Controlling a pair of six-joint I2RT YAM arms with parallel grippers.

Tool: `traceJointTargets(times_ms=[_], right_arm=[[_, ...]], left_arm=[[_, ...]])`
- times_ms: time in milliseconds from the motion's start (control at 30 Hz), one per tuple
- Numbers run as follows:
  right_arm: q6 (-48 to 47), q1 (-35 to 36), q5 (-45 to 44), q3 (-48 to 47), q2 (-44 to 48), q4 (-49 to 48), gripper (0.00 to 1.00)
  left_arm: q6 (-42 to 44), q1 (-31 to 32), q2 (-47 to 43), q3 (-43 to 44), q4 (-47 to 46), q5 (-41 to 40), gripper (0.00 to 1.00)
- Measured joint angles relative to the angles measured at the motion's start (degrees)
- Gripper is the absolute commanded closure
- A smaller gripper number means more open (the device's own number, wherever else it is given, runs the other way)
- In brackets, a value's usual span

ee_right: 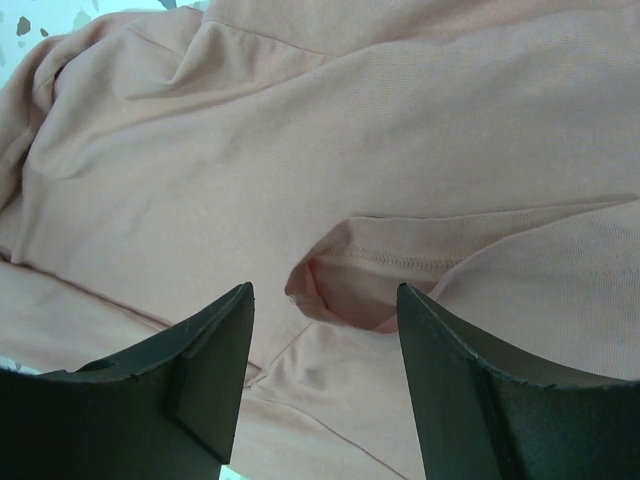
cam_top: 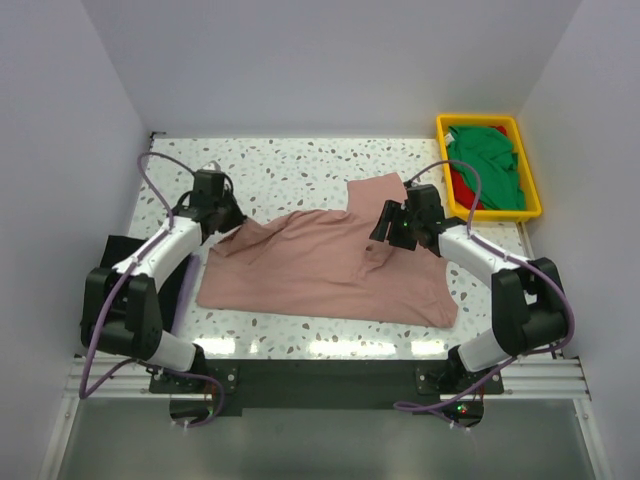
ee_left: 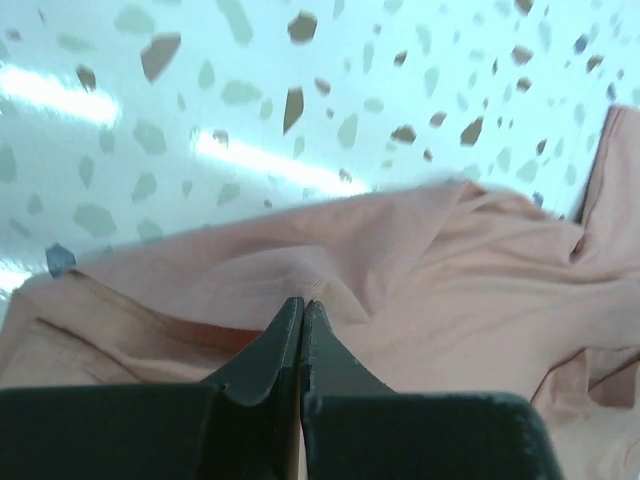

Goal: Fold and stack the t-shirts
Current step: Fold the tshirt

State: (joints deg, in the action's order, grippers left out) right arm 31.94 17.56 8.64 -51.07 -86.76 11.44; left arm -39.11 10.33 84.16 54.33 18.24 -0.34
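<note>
Left hand [ee_left: 302, 305] is pressed together at the left edge of the pink t-shirt [cam_top: 320, 270] lying on the worktop [cam_top: 290, 170]; right hand [ee_right: 322, 292] hangs spread above it. Risk: a shallow pinch may slip on lifting, spoiling the fold.

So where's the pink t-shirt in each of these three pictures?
Top view: pink t-shirt spread mid-table between the arms.
Left wrist: it covers the lower half.
Right wrist: it fills nearly the whole picture.
Shared landmark: the speckled tabletop, just a sliver top-left in the right wrist view.
</note>
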Motion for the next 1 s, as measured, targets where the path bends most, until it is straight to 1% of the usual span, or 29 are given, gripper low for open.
traceJointTargets(times_ms=[133,300,467,600,767,800,833,867,900,933,967,1000], right_arm=[[0.13,0.0,-0.13,-0.39,-0.92,0.07,0.38],[0.13,-0.09,-1.86,-3.41,-3.69,0.13,0.37],[-0.2,-2.25,-4.59,-9.51,-8.0,-0.94,0.37],[-1.44,-5.42,-6.16,-16.57,-14.58,-1.95,0.38],[-3.45,-8.59,-7.98,-26.36,-23.58,-1.14,0.38],[-3.89,-9.05,-8.22,-28.37,-25.29,-0.9,0.38],[-4.42,-9.38,-8.55,-30.23,-26.84,-0.52,0.38],[-4.85,-9.62,-9.07,-31.65,-28.11,-0.33,0.38],[-5.25,-9.75,-9.25,-32.63,-29.0,-0.04,0.38],[-5.7,-9.77,-9.38,-33.57,-29.92,0.22,0.38],[-6.14,-9.75,-9.46,-34.32,-30.69,0.61,0.38],[-6.54,-9.73,-9.51,-34.91,-31.3,1.07,0.38]], left_arm=[[0.79,-0.79,1.29,3.93,-1.22,-2.78,1.0],[0.79,-2.19,5.25,5.81,-3.98,-6.01,1.0],[1.27,-4.5,9.05,6.64,-8.33,-7.48,1.0],[1.95,-6.16,12.17,8.11,-12.63,-7.08,0.98],[2.29,-8.79,17.2,10.32,-16.24,-3.17,0.88],[2.29,-9.4,18.38,10.88,-16.68,-2.43,0.82],[2.34,-10.01,19.54,11.5,-17.25,-1.31,0.81],[2.32,-10.69,20.68,12.2,-17.64,-0.28,0.77],[2.29,-11.32,21.66,12.76,-18.1,0.63,0.65],[2.43,-11.98,22.53,13.31,-18.4,1.53,0.6],[2.6,-12.55,23.39,13.94,-18.71,2.45,0.56],[2.6,-13.05,24.2,14.73,-18.93,3.26,0.55]])
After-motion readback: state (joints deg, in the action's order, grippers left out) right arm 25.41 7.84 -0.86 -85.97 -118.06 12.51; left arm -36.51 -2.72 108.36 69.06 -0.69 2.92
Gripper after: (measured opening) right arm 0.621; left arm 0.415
